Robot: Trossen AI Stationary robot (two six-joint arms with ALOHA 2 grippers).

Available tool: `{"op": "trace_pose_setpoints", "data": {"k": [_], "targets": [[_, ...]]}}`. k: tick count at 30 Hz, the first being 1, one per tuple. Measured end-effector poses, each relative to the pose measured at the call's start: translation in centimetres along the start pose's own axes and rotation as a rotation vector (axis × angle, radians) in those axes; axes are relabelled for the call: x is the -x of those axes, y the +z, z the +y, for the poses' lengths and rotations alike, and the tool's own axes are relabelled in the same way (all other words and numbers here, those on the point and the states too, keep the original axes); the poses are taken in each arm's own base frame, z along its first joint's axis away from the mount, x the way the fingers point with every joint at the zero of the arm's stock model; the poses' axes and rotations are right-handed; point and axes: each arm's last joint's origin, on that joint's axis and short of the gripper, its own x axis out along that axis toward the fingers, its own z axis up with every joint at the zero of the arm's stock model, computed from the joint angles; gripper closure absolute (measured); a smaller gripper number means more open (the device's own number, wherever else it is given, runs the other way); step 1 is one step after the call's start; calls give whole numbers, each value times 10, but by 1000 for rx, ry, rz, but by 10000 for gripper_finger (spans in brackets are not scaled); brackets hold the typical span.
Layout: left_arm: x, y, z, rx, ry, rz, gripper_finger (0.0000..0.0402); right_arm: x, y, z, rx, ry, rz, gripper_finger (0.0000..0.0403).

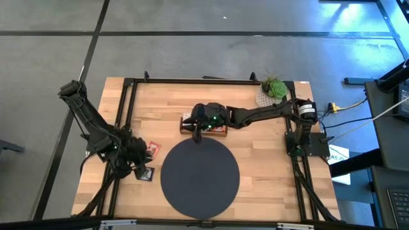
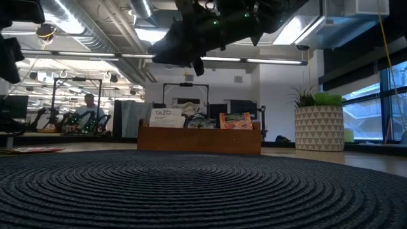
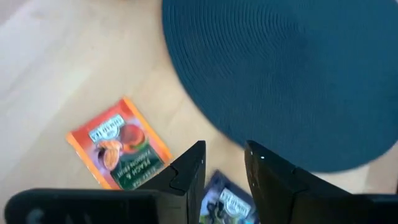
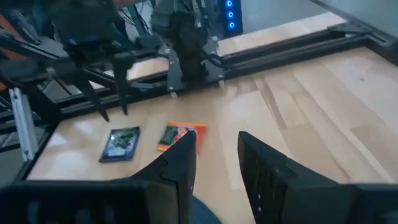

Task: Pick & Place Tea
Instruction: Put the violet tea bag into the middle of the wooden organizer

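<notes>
Two tea sachets lie flat on the wood left of the dark round mat (image 1: 200,177): an orange one (image 3: 118,152) and a dark blue one (image 3: 225,205). My left gripper (image 3: 224,165) hangs open above the blue sachet, touching nothing. The brown wooden tray (image 2: 199,137) stands beyond the mat's far edge with more sachets upright in it, a white one (image 2: 168,117) and an orange one (image 2: 235,121). My right gripper (image 4: 217,149) is open and empty, raised over the tray's near side (image 1: 198,134) and pointing toward the left arm.
A potted plant in a white patterned pot (image 1: 273,89) stands at the far right corner. Black frame rails (image 1: 128,108) run along the table's left, far and right sides. Bare wood (image 1: 275,160) lies to the right of the mat.
</notes>
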Motion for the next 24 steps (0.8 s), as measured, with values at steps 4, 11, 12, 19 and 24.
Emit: {"op": "trace_pose_setpoints", "data": {"k": [4, 11, 12, 19, 24], "targets": [[0, -3, -1, 15, -24, 96, 294, -7, -8, 12, -64, 35, -11, 282], [4, -22, -1, 63, -67, 309, 293, -17, -23, 42, -168, 78, -48, 275], [3, -25, 0, 95, -64, 300, 294, -19, -26, 47, -189, 75, -51, 271], [-9, -52, 9, 380, -74, 324, 292, -28, -49, 70, -300, 72, -49, 216], [-14, -68, 17, 451, -11, 350, 295, -32, -53, 81, -383, 112, -95, 173]]}}
